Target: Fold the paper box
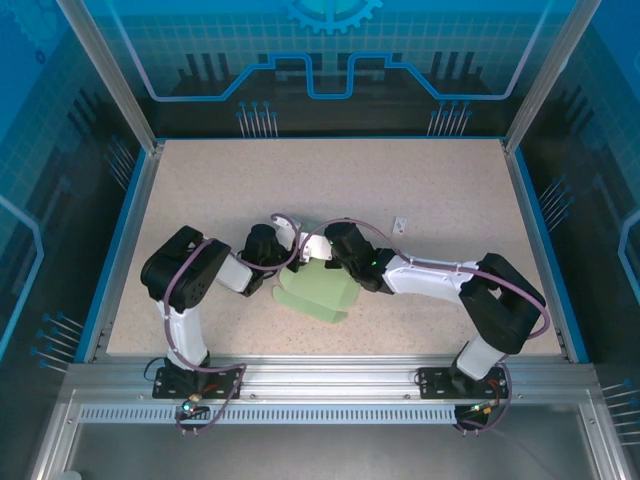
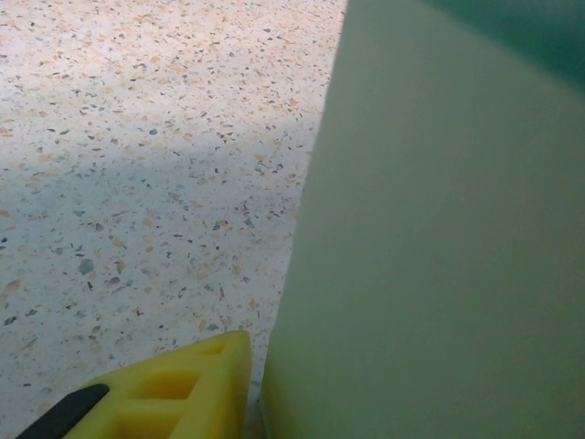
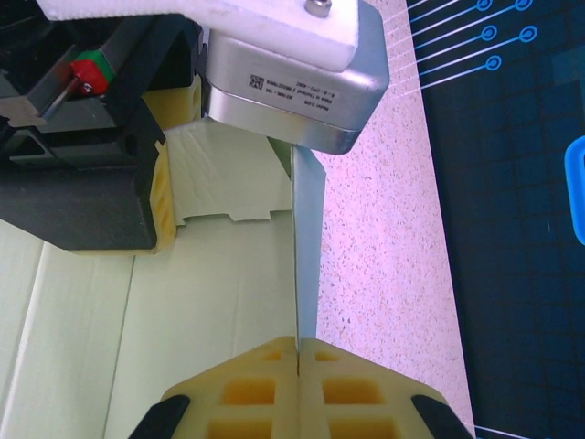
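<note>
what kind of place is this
Probably a robot lab work cell: a left arm and right arm bolted to a metal rail, at a speckled table walled in by blue see-through panels.

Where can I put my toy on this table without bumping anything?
The far strip of table along the back rail is bare, and the right side beyond the small white piece too. The middle is crowded: the left arm and right arm meet over the paper box.
</note>
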Controlling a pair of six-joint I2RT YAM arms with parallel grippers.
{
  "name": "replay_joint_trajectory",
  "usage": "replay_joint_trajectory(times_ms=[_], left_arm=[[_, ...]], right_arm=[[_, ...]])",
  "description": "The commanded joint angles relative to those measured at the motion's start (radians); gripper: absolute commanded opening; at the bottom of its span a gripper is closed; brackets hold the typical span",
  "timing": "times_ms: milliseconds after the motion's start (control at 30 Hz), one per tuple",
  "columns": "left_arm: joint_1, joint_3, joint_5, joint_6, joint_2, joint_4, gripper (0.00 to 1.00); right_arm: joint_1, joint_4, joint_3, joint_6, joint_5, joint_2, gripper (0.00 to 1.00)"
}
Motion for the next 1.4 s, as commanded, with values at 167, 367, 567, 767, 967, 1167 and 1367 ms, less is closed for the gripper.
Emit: replay_joint_trajectory(times_ms=[167,367,567,767,967,1167,1367], left_arm=[[-0.011,0.038,-0.063,0.014,0.024,-0.036,0.40],[-0.019,0.048,-0.107,0.005,0.025,-0.051,0.35],[-0.036,0.042,-0.190,-0.024,0.026,-0.029,0.22],[-0.055,0.031,-0.345,-0.083,0.015,-0.008,0.14],[-0.072,0.038,-0.527,-0.167,-0.004,-0.058,0.10],[-0.095,0.063,-0.666,-0.213,-0.030,-0.122,0.08],[-0.112,0.128,-0.755,-0.260,-0.023,-0.246,0.07]], right_arm=[[-0.008,-0.036,0.030,0.035,-0.035,-0.022,0.00],[-0.005,-0.040,0.025,0.045,-0.041,-0.020,0.00],[-0.005,-0.063,0.024,0.090,-0.048,-0.029,0.00],[-0.003,-0.096,0.015,0.154,-0.057,-0.051,0.00],[0.001,-0.107,-0.007,0.185,-0.053,-0.063,0.00],[0.001,-0.110,-0.020,0.208,-0.054,-0.068,0.00],[0.003,-0.110,-0.031,0.230,-0.069,-0.068,0.00]])
